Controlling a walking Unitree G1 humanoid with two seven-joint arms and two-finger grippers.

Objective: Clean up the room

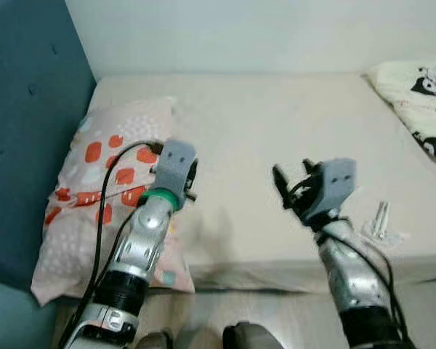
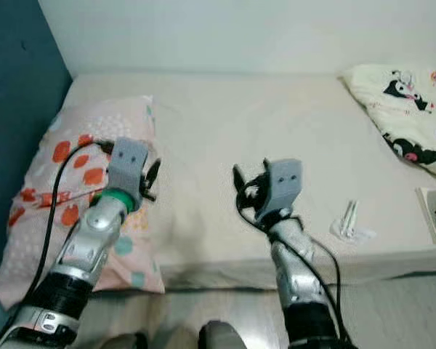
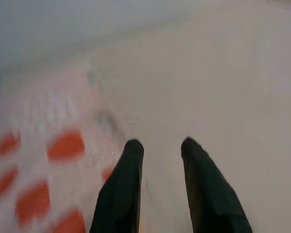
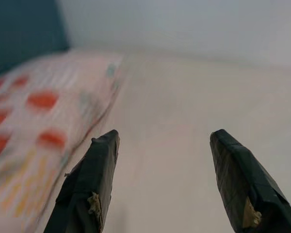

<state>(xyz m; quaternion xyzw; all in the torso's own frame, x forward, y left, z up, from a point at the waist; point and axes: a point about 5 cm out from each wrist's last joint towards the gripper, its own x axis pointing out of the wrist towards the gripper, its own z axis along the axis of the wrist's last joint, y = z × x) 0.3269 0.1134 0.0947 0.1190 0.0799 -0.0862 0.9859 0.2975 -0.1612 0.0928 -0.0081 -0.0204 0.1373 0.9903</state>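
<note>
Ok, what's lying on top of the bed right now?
On the bed: a pink pillow at its left end, a cartoon-print blanket at the far right, and a small clear wrapper near the front edge. Whatever is beneath them is covered.

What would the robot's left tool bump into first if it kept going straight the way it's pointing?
Probably the bare mattress. The left tool is open and empty, aimed just past the edge of the pink pillow with orange spots, over the bed toward the white wall. Depth is hard to judge.

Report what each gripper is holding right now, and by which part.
Nothing is held. The left gripper hovers open above the pillow edge; the right gripper is open over the bare bed, with nothing between the fingers of either.
</note>
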